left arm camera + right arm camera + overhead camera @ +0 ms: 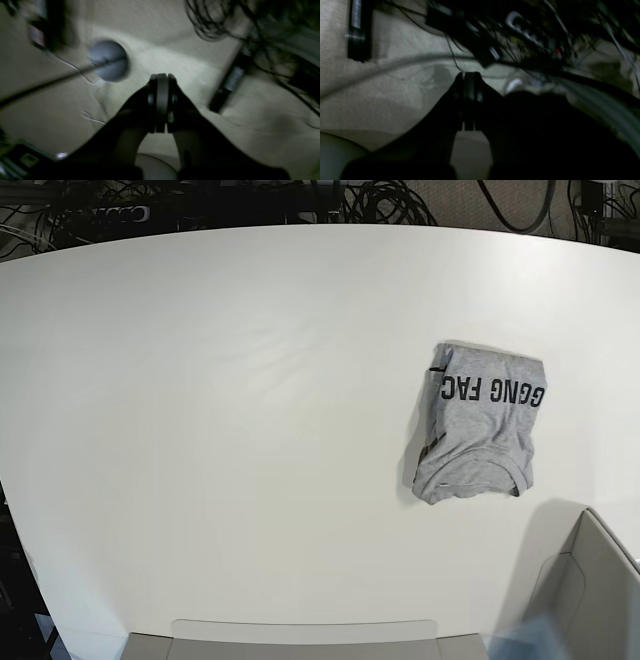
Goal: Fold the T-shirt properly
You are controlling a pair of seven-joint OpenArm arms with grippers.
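Note:
The heather-grey T-shirt [480, 425] lies folded into a compact rectangle on the right part of the white table [230, 430]. Black block lettering runs along its far edge and the collar faces the near side. Neither gripper touches it, and neither shows in the base view. In the left wrist view my left gripper [162, 77] is shut, with its pads pressed together and nothing between them, over a beige floor. My right gripper [470, 75] is also shut and empty in the right wrist view. Both wrist views are blurred, and the T-shirt shows in neither.
Grey bin walls sit at the table's near edge, bottom centre [300, 638] and bottom right [595, 590]. Cable bundles [380, 200] lie behind the far edge. The wrist views show a round grey disc [108, 60], black bars [228, 85] [357, 30] and tangled wires [532, 32].

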